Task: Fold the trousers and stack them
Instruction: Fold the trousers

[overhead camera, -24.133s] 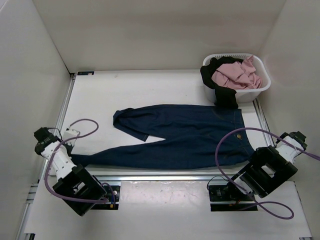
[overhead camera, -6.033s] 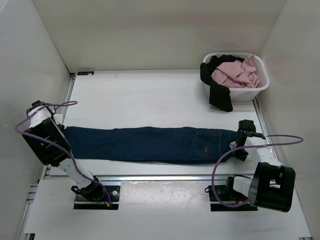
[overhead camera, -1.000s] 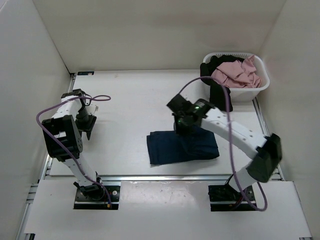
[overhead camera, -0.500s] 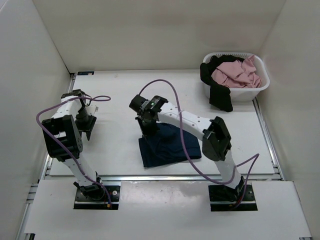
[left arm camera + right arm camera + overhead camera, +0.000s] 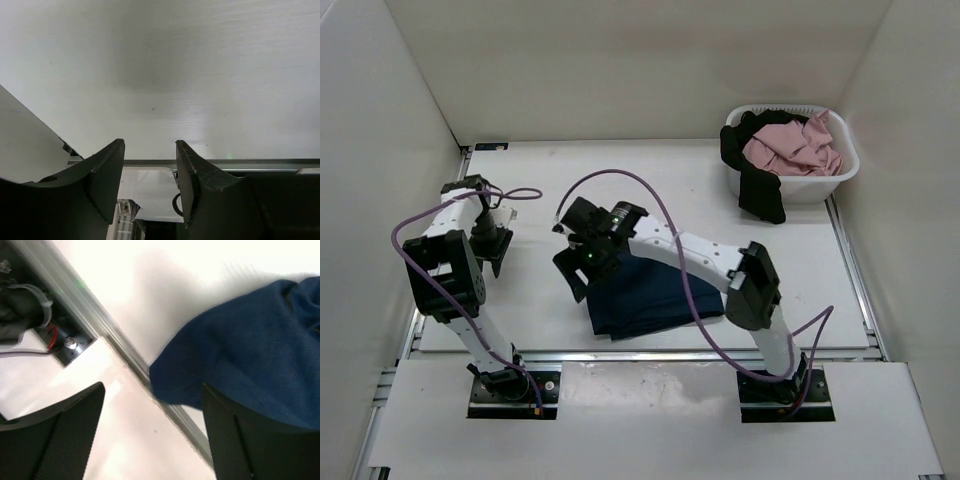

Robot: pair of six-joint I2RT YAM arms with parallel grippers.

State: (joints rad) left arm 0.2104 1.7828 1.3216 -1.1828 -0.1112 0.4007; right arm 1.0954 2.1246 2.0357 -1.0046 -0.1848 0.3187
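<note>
The trousers (image 5: pixel 655 295) lie folded into a compact dark blue packet in the lower middle of the overhead view, on the table (image 5: pixel 620 190) close to its near rail. The packet sits slightly skewed, with its lower left corner reaching toward the rail. In the right wrist view the same cloth (image 5: pixel 250 370) fills the right side of the frame, and its rounded corner lies close to the metal rail.

The right gripper (image 5: pixel 580 272) hovers at the packet's upper left edge. Its wrist view shows the gripper (image 5: pixel 152 389) with its jaws wide apart and nothing between them, so it holds no cloth. The left gripper (image 5: pixel 492 250) stands well apart at the left of the overhead view, pointing down at bare table. Its own view shows the gripper (image 5: pixel 149 145) about half open and empty.

At the upper right, a white basket (image 5: pixel 815 188) holds a pink garment (image 5: pixel 790 145), and a black garment (image 5: pixel 760 195) drapes over its front wall.

The folding looks essentially done, since the long legs are gathered into one small bundle. What seems left is small: perhaps squaring the skewed packet or nudging its corner back from the rail, then drawing the right arm away. No other folded pile shows on the table, so this packet appears to be the base of any stack.
</note>
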